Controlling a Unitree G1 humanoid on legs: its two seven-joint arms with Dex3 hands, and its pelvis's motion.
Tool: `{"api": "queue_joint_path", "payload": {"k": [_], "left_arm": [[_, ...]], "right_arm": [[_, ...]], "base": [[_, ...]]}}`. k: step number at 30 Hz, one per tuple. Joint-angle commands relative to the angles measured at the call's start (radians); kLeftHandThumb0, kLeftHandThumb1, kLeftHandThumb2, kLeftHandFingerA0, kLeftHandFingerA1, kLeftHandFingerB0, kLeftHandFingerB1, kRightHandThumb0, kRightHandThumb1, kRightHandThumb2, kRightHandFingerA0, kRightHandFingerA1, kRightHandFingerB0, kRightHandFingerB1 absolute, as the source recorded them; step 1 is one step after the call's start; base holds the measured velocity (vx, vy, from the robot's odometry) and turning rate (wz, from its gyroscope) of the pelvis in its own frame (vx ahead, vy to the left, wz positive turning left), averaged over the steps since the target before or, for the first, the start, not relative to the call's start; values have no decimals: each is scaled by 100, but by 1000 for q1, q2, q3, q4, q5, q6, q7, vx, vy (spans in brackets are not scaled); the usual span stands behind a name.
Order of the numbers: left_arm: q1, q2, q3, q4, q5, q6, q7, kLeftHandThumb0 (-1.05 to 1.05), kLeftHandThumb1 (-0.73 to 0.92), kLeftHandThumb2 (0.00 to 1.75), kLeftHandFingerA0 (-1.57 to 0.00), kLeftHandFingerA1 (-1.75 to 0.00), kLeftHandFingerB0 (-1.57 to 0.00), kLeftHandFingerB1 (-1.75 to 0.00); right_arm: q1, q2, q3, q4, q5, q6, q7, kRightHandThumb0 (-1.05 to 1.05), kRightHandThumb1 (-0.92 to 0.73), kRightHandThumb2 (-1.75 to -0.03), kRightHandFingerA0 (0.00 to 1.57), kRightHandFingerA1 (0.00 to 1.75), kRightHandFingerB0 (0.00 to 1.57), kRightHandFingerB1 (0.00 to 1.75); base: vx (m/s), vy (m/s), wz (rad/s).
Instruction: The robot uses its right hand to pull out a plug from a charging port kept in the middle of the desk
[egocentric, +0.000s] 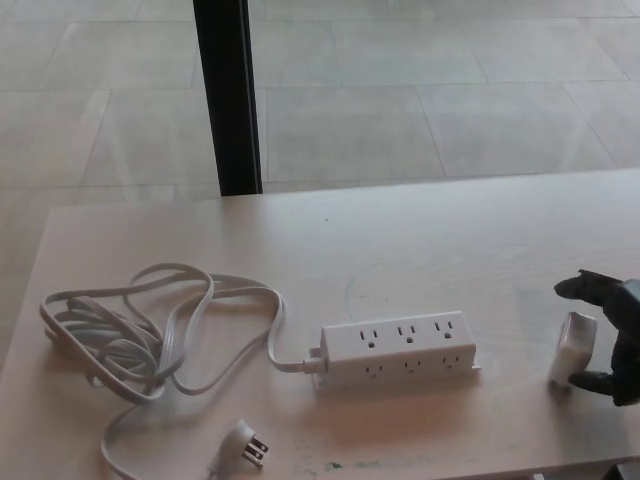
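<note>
The white plug (573, 349) stands on the desk (430, 240) near its right edge, well to the right of the power strip (398, 349) and clear of its sockets. The right robot hand (612, 336) is at the plug, coming in from the right border: one black finger reaches over the top of the plug and another sits at its lower corner, but whether they grip it or merely flank it cannot be told from this view. The power strip lies in the middle of the desk, all its outlets empty. Its white cord (150, 330) runs off the left end into a loose tangle on the left side, ending in a pronged cord plug (244, 443) lying near the front edge. Beyond the desk is a tiled floor (420, 90) with a black post (228, 95).
</note>
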Motion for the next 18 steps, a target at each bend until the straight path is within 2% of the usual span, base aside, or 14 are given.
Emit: {"api": "queue_joint_path", "payload": {"k": [1,2,3,4,5,7,8,9,10,11,14,15,16,18], "left_arm": [[9,3,4,4,-17,-20,-4,-85,92,79,-65,-55,-48,-43],[9,3,5,4,-17,-19,-4,-85,92,79,-65,-55,-48,-43],[10,2,4,1,-16,-19,1,-84,92,78,-69,-56,-50,-43],[12,3,2,1,-14,-19,5,-90,79,95,-68,-61,-47,-48],[14,3,3,1,-14,-20,3,-85,92,79,-67,-57,-48,-44],[16,4,5,0,-18,-21,-7,-87,92,80,-64,-55,-47,-43],[17,3,6,-3,-19,-21,-4,-92,79,94,-66,-62,-47,-49],[17,2,8,-3,-20,-22,-4,-92,79,94,-66,-62,-47,-49],[19,3,6,-4,-18,-25,-4,-80,79,119,-64,-66,-42,-54],[20,4,4,-6,-15,-25,-3,-89,92,83,-71,-60,-48,-44],[19,4,7,-3,-19,-21,-7,-88,92,78,-64,-53,-49,-43],[16,3,8,3,-20,-19,-8,-87,92,77,-64,-53,-50,-42],[18,7,10,3,-21,-20,-12,-87,92,77,-64,-53,-47,-41],[21,8,10,1,-21,-22,-13,-84,92,77,-67,-54,-49,-41]], "right_arm": [[-11,-33,13,-1,-12,36,18,-79,-46,-81,61,109,0,2],[-11,-35,10,0,-2,28,19,-79,-46,-81,61,109,0,2],[-12,-41,11,-9,-2,35,30,-73,-56,-58,51,121,0,3],[-12,-43,10,-8,2,33,33,-86,-48,-85,69,121,0,4],[-13,-44,9,-7,5,29,31,-75,-53,-58,61,135,0,0],[-13,-51,1,-19,12,27,34,-74,-51,-58,64,144,0,0],[-17,-63,0,-29,8,21,33,-82,-51,-60,72,156,0,0],[-19,-66,-2,-38,10,30,43,-82,-51,-60,72,156,0,0],[-29,-88,2,-75,-9,58,66,-93,-55,-60,73,156,0,0],[-26,-102,-5,-103,-5,63,79,-92,-55,-61,73,152,0,0],[-15,-138,-36,-171,24,65,111,-94,-55,-61,76,156,0,0],[-1,-171,-82,-216,67,62,143,-89,-43,-88,102,136,0,0],[10,-186,-109,-234,92,63,160,-88,-43,-88,100,125,0,1],[33,-211,-153,-275,125,84,195,-90,-45,-89,100,115,0,0]], "base": [[0,0,0],[0,0,0],[0,0,0],[0,0,0],[0,0,0],[0,0,0],[0,0,0],[0,0,0],[0,0,0],[0,0,0],[0,0,0],[0,0,0],[0,0,0],[0,0,0]]}}
